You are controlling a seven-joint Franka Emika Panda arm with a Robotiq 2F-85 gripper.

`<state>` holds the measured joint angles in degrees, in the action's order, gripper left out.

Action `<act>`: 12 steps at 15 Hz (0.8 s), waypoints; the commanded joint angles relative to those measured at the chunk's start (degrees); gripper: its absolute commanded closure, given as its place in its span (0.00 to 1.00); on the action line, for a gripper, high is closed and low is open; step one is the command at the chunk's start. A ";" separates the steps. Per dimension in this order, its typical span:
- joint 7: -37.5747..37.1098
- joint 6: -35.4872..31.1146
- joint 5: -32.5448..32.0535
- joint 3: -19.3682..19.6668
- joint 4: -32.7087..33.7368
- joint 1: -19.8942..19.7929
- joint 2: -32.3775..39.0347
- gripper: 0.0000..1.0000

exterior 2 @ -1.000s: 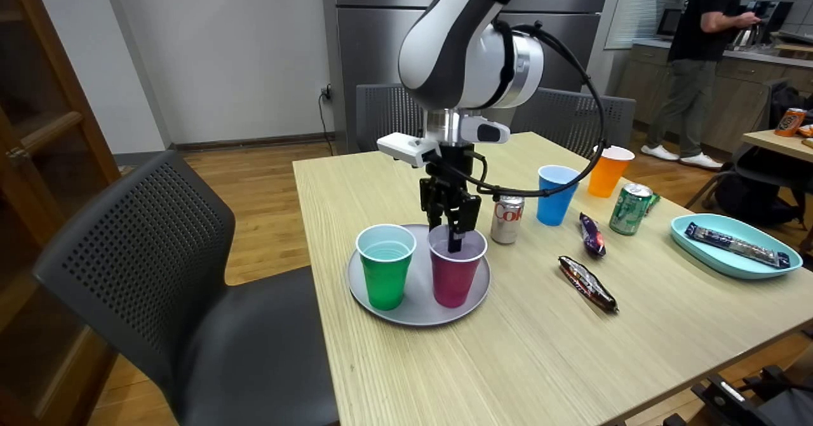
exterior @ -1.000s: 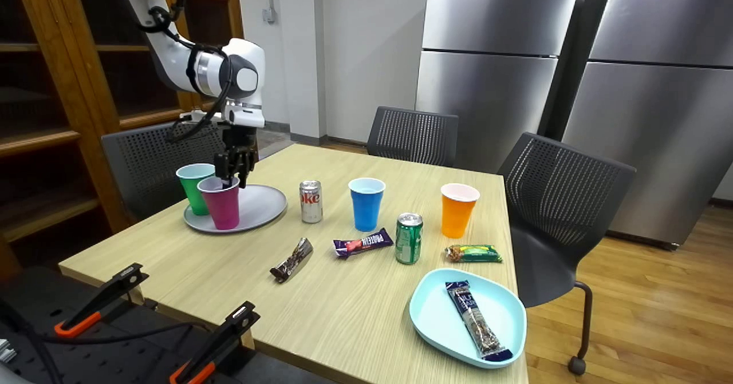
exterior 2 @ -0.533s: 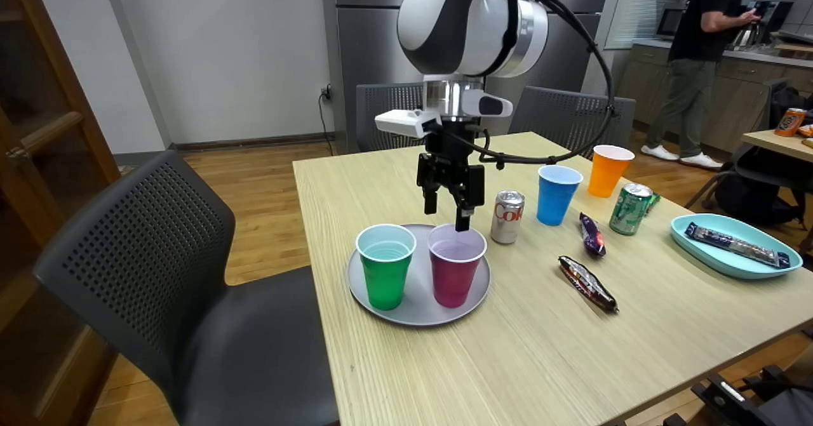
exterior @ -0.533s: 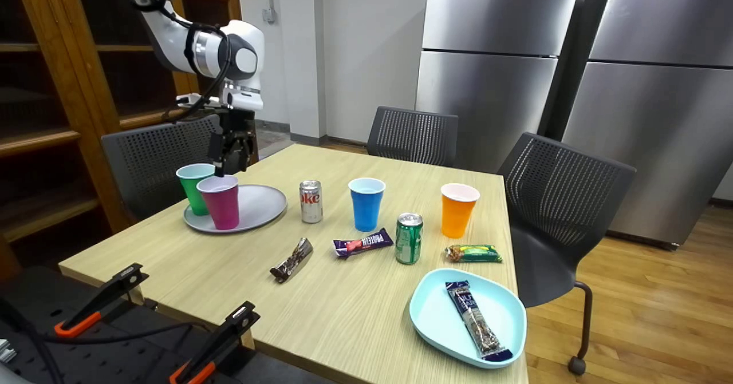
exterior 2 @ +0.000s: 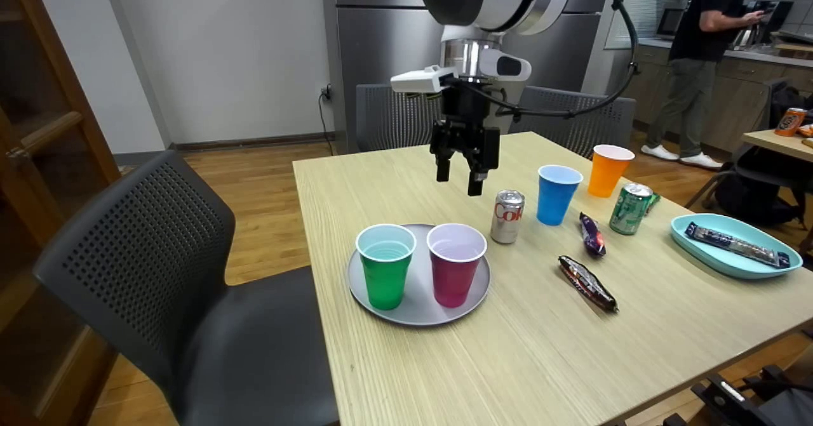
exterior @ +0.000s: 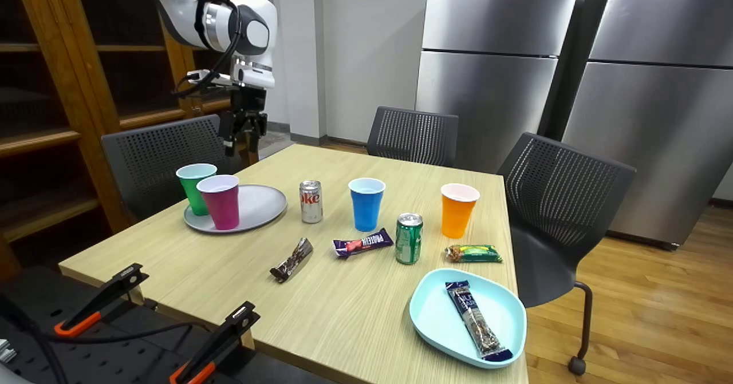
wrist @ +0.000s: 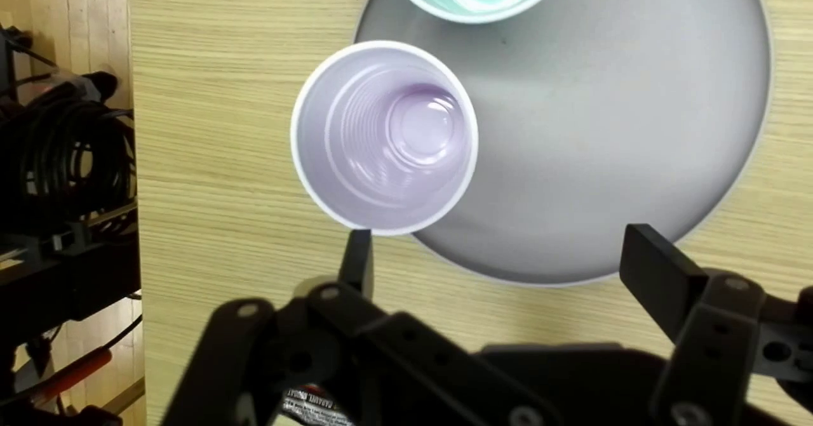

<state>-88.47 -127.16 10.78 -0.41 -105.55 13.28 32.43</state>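
The black two-fingered claw [exterior 2: 458, 179] is spread wide above the pale wood-grained bench [exterior 2: 540, 362], near the round grey plate [exterior 2: 419, 292]. On that plate, a tapered magenta plastic cup [exterior 2: 454, 277] and a tapered green plastic cup [exterior 2: 385, 280] are stood upright. Beside the plate, a silver metal cola can [exterior 2: 507, 219] is seen.

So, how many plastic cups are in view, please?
4: the green cup and magenta cup on the gray plate, the blue cup and orange cup directly on the table.

Lilac-lined cup [exterior 2: 455, 275]: was magenta outside
Mint-lined cup [exterior 2: 385, 280]: was green outside
Plate [wrist: 603, 127]: was plain grey
Gripper [exterior 2: 458, 183]: was black
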 commanded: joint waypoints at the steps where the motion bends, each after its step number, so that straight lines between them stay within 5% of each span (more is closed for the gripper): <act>1: 2.18 0.48 0.04 0.34 -3.47 -2.67 -3.94 0.00; 12: 8.97 0.31 -1.21 4.84 -11.37 -9.41 -10.56 0.00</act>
<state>-82.03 -127.28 10.36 4.03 -113.59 5.60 24.61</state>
